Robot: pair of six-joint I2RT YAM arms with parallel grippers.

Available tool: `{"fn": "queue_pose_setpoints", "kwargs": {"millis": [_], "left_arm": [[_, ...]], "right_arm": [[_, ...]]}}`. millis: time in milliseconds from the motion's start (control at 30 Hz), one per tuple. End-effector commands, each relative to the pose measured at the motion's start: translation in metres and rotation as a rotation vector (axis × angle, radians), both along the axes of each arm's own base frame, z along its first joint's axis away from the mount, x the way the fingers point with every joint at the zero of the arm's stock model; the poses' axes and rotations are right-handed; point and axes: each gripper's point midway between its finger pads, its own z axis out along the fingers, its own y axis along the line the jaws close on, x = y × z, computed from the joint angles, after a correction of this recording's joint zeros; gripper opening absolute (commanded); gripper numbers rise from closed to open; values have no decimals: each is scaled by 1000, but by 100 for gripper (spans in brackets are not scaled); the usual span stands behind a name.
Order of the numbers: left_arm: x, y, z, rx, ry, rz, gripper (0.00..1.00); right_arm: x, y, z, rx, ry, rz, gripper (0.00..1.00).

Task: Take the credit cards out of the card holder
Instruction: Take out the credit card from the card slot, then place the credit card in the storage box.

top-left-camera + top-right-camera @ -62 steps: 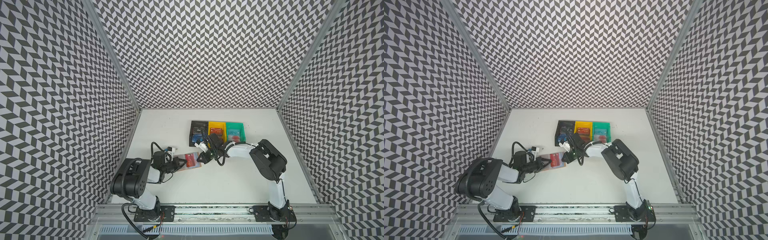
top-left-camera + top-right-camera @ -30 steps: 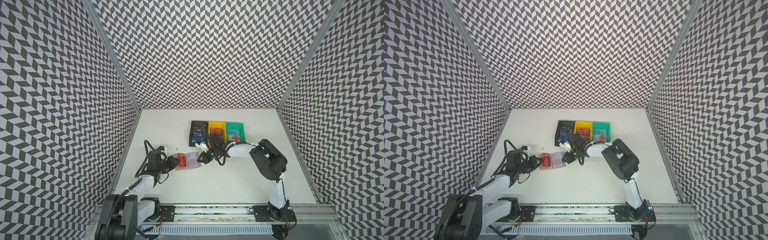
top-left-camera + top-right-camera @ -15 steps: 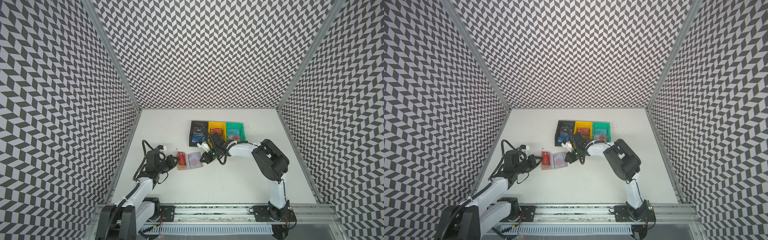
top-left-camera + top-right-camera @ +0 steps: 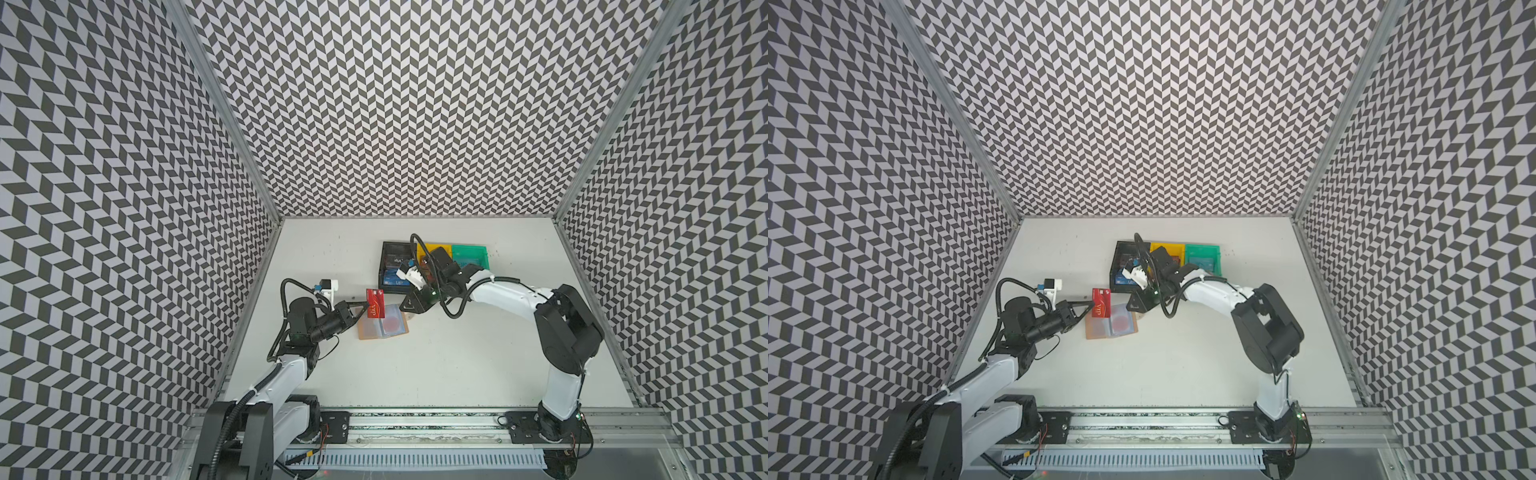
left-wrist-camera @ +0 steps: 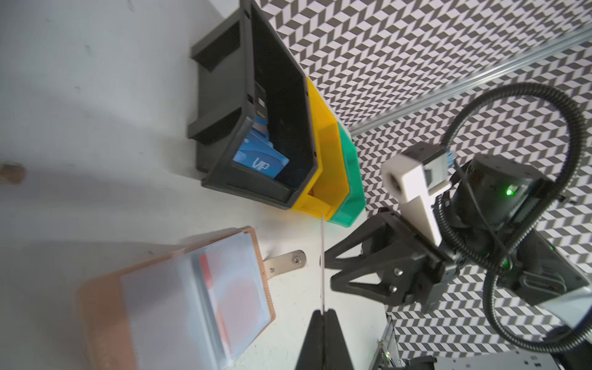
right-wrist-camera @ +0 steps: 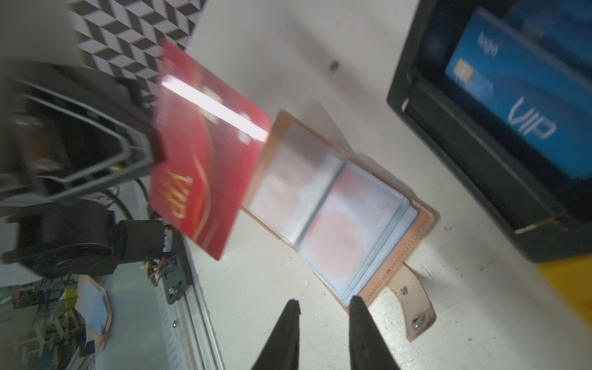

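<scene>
One red VIP card (image 4: 375,304) (image 4: 1101,304) is out of the card holder (image 4: 364,332) (image 4: 1094,331), pinched by its long edge in the left gripper (image 4: 365,305) (image 4: 1090,307), whose jaws are pressed together on it. It hangs in the air over the holder's left page, standing nearly on edge. The left wrist view shows it only as a thin line (image 5: 322,262) rising from the gripper's tips (image 5: 323,312).

The card holder (image 6: 424,224) lies open and flat on the white table (image 4: 436,365), clear sleeves facing up. A pale card (image 6: 339,243) (image 4: 391,325) with a red circle sits inside a right-hand sleeve; the left sleeves look clear.

The right gripper (image 6: 325,304) (image 4: 402,307) hovers low at the holder's right edge, just beside the snap tab (image 6: 413,301) (image 5: 285,264), its jaws a small way apart with nothing between them.

Behind it a black bin (image 5: 224,96), a yellow bin (image 5: 326,153) and a green bin (image 4: 469,253) stand touching in a row. A blue VIP card (image 5: 261,163) (image 6: 512,96) lies in the black one.
</scene>
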Motion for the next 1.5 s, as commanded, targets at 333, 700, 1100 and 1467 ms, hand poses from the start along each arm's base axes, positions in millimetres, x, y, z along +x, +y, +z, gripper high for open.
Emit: {"fn": "queue_pose_setpoints", "kwargs": {"millis": [333, 700, 1100, 1467], "left_arm": [[-7, -33, 53, -131, -173, -117, 0], [-5, -37, 45, -141, -159, -116, 0], [-2, -46, 41, -152, -145, -130, 0], [-2, -51, 37, -147, -134, -146, 0]], "right_arm": [[-12, 0, 58, 251, 36, 120, 43], [-26, 6, 64, 339, 81, 164, 43], [-28, 16, 61, 358, 103, 189, 42], [-27, 21, 63, 391, 117, 208, 32]]}}
